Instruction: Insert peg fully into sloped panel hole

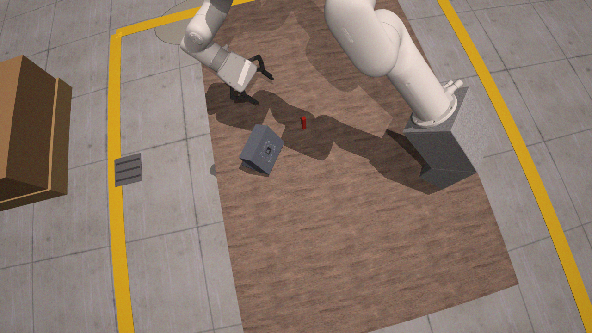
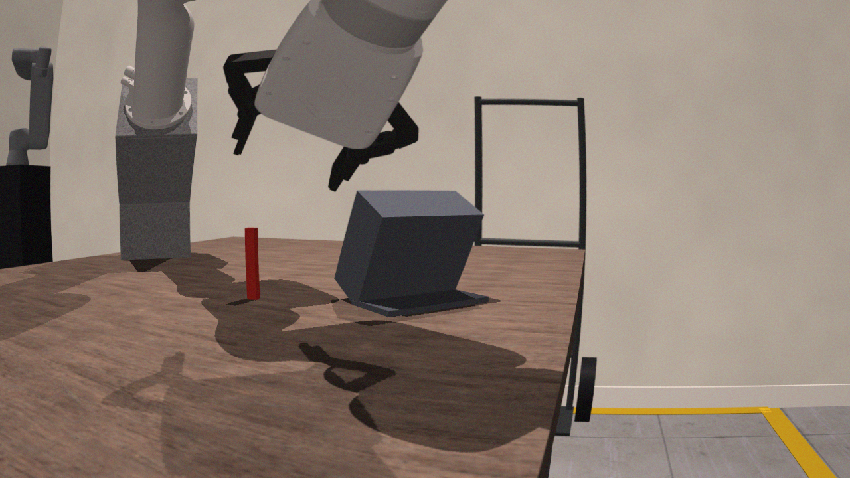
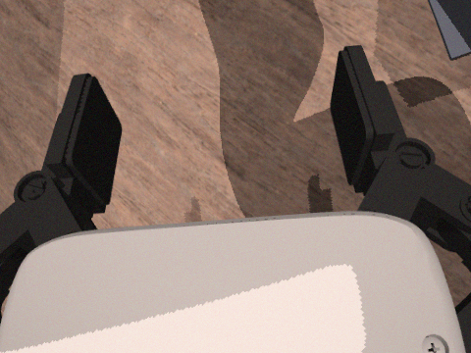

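A red peg stands upright on the wooden table; it also shows in the side view. A grey block with a sloped panel sits left of the peg, with a small square hole in its face; the block also shows in the side view. My gripper is open and empty, high above the table, beyond the block and apart from the peg. It also shows in the side view. The peg is outside the wrist view.
The arm's grey pedestal stands at the table's right side. A brown crate sits off the table at the left. A black cart frame rises behind the table's far edge. The table's left edge runs close to the block.
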You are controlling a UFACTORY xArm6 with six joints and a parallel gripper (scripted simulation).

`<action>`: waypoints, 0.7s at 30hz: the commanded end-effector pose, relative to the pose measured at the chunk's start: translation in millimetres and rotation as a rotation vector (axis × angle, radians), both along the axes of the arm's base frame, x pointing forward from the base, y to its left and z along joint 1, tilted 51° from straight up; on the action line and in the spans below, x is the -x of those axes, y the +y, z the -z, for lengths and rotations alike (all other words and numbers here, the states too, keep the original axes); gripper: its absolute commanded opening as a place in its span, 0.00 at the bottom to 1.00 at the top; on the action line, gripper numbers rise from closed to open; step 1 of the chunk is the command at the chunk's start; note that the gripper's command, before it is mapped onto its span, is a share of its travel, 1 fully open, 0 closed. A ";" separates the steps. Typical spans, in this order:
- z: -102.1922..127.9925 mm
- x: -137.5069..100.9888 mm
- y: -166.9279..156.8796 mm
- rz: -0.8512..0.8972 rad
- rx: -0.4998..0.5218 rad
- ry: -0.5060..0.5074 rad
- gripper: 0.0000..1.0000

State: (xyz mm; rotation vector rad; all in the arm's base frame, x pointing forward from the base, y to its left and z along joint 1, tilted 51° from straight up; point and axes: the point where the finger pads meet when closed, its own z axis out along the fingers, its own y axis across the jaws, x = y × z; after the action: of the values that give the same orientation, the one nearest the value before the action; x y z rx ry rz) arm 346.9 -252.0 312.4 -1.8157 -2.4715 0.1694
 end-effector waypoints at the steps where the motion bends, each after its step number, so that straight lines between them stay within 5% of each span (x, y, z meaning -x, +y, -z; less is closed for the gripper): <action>1: 2.3 8.9 -15.4 -0.019 0.083 0.005 1.00; 21: 11.5 43.7 -72.3 -0.240 0.488 0.037 1.00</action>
State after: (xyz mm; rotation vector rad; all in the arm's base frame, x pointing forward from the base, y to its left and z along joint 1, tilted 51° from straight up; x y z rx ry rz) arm 306.2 -319.1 300.6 -1.6740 -2.7392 0.7880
